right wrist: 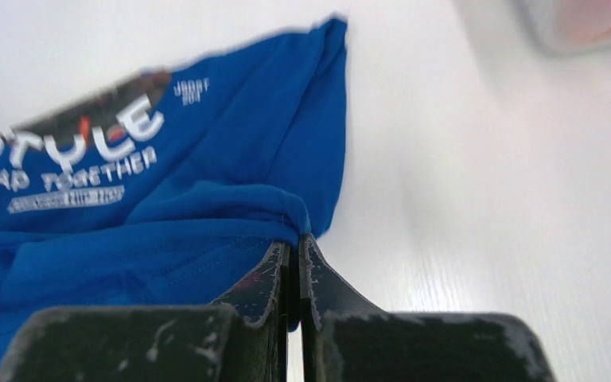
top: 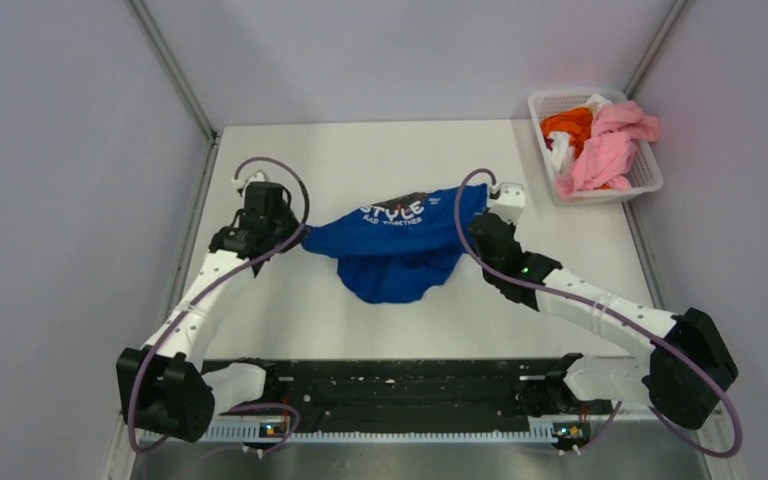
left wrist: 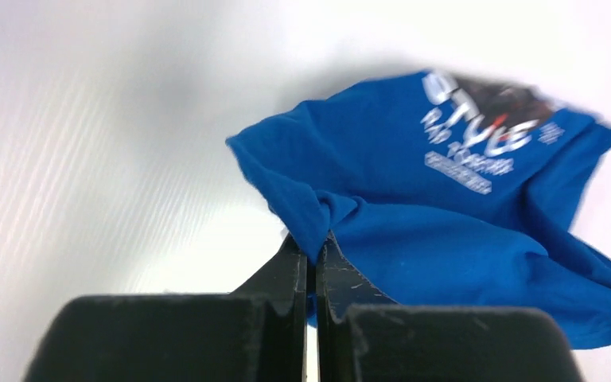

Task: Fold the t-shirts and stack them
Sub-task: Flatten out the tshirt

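Cloth: soft, light, limp, likely sagging and sliding rather than keeping any shape. Judging hem, seams and sleeve edges as the places for gripping, for the bite on bunched layers there. Finding the blue tee [top: 395, 252] mid-tabletop [top: 360, 160], white lettering facing up, stretching sideways between both hands and drooping toward the near edge in its middle. Pinching a gathered fold at its left end with the left hand [left wrist: 312, 248], jaws pressing together on cloth with no gap showing. Pinching the right end likewise with the right hand [right wrist: 293, 243], jaws clamping flat on a folded edge. Lifting clear or dragging on the tabletop: both held ends lifted clear. Seeing other tees [top: 605, 145] heaped in the basket [top: 650, 178] at the far right corner, well apart from both hands.
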